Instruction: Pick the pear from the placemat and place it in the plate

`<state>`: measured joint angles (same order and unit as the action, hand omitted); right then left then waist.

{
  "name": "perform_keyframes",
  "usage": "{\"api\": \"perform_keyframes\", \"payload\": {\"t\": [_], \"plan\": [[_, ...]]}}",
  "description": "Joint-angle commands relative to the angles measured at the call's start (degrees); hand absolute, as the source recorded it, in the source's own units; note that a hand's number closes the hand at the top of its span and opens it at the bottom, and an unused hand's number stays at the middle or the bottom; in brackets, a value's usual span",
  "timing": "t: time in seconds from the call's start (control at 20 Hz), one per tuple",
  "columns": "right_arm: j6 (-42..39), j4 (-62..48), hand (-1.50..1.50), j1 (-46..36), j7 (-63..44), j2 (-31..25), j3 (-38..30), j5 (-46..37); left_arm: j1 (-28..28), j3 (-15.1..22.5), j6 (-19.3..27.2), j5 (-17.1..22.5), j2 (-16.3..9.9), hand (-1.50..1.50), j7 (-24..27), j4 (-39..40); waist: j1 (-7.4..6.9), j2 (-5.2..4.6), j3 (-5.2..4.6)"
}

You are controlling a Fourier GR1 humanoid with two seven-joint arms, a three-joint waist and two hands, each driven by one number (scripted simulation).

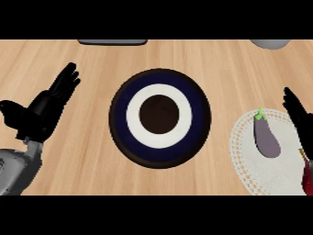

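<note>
A round plate [122,137] with a dark rim, a navy ring, a white ring and a brown centre lies in the middle of the counter. A white lace placemat [243,142] lies at the right. At its right edge a dark red fruit [308,180] with a thin stem shows below my right hand [312,131]; I take it for the pear, and most of it is hidden. The hand hangs over the mat's right side with its fingers straight, open, holding nothing. My left hand [42,112] rests open left of the plate.
A purple eggplant [267,139] with a green stem lies on the placemat, just left of my right hand. A flat grey object [112,42] sits at the far edge, and a grey rounded vessel [271,43] at the far right.
</note>
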<state>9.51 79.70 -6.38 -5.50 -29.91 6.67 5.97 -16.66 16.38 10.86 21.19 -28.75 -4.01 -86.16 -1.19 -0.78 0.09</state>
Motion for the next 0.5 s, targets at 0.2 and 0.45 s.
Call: {"api": "perform_keyframes", "payload": {"t": [0.2,0.45], "plan": [[-3.8,6.0,-1.5,-6.5,-2.7,9.8,-13.3,24.4,-0.2,-2.2,4.9,-5.5,-1.6,0.0,0.4,3.8,2.34,1.17,0.06],[-2.4,9.5,1.5,5.3,5.2,-1.1,-3.7,0.0,-0.4,0.0,6.3,-8.8,3.4,0.0,1.5,7.3,2.19,0.82,-0.1]]}}
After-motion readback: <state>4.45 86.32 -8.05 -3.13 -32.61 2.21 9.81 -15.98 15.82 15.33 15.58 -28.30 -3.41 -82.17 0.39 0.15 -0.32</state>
